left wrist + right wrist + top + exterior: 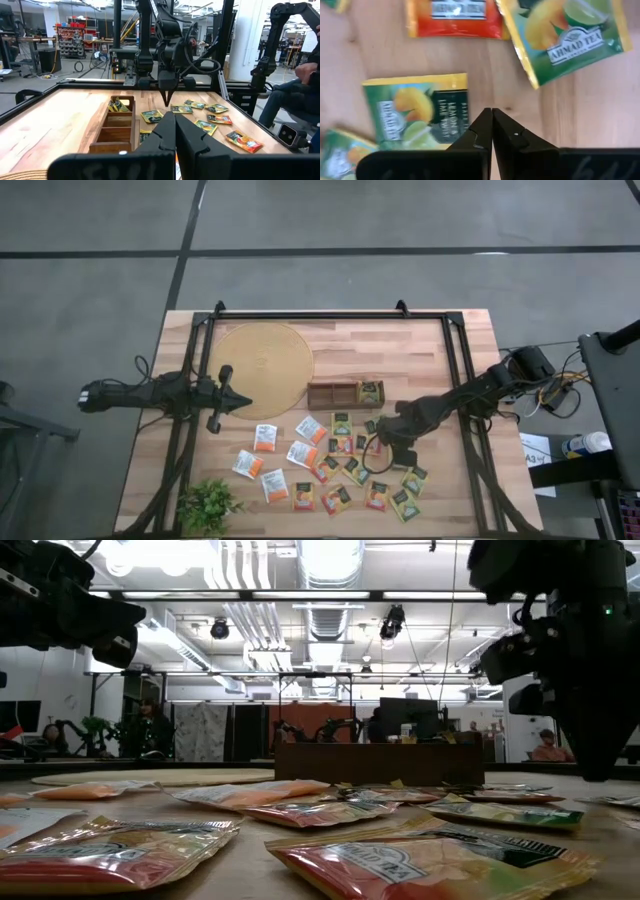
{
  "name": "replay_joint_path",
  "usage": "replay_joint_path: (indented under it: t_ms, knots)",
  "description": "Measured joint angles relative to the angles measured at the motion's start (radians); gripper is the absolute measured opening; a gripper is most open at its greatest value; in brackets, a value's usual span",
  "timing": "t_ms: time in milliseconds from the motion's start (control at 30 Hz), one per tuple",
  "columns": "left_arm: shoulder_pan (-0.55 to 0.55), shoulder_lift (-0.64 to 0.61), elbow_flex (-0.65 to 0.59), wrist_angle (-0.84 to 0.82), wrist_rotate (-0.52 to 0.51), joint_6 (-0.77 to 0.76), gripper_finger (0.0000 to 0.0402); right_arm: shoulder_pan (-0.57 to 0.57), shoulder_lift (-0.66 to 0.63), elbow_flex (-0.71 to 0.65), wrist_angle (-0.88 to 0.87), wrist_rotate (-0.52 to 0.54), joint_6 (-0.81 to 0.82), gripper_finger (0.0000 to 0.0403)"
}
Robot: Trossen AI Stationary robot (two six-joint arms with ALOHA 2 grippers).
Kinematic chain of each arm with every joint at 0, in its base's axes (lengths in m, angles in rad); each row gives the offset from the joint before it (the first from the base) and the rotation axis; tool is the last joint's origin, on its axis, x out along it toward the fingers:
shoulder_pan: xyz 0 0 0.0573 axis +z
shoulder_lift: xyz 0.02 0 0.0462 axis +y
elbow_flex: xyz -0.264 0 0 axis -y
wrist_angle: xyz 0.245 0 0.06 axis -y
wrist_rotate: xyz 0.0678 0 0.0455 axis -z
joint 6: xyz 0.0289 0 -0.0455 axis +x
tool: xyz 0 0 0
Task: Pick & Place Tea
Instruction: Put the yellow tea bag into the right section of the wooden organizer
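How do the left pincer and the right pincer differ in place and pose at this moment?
The left pincer lies level beside the round flat tan mat, away from the sachets; the right pincer points down among the small flat tea-bag sachets. The left pincer faces the long brown wooden compartment tray from a distance; the right pincer is over bare wood next to a green and yellow sachet. Both are shut and hold nothing.
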Motion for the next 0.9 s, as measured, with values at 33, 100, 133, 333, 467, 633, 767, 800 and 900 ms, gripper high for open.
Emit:
replay_joint_path:
  t_ms: [33,100,133,333,467,633,767,800,900]
  knots:
    - [0.000,0.000,0.000,0.000,0.000,0.000,0.0000,0.000,-0.003,0.008,-0.001,-0.017,0.000,0.0008]
    - [0.001,0.000,0.000,0.000,0.000,0.000,0.0000,0.000,-0.013,0.027,-0.004,-0.066,-0.005,0.0012]
    - [0.001,0.000,0.000,0.000,0.000,0.000,0.0000,0.000,-0.021,0.036,-0.013,-0.093,-0.011,0.0017]
    - [0.001,0.002,0.000,0.000,0.000,0.000,0.0000,0.001,-0.043,0.062,-0.012,-0.113,-0.030,0.0085]
    - [0.001,0.004,0.000,0.000,0.000,0.000,0.0000,0.002,-0.042,0.033,-0.011,-0.085,-0.007,0.0142]
    - [0.001,0.005,0.000,0.000,0.000,0.000,0.0000,0.026,-0.033,0.025,-0.007,-0.064,0.021,0.0198]
    - [0.001,0.006,0.000,0.000,0.000,0.000,0.0000,0.061,-0.033,0.025,0.008,-0.038,0.046,0.0219]
    - [0.001,0.006,0.000,0.000,0.000,0.000,0.0000,0.068,-0.033,0.025,0.012,-0.036,0.051,0.0221]
    - [0.000,0.006,0.000,0.000,0.000,0.000,0.0000,0.081,-0.030,0.025,0.011,-0.010,0.072,0.0223]
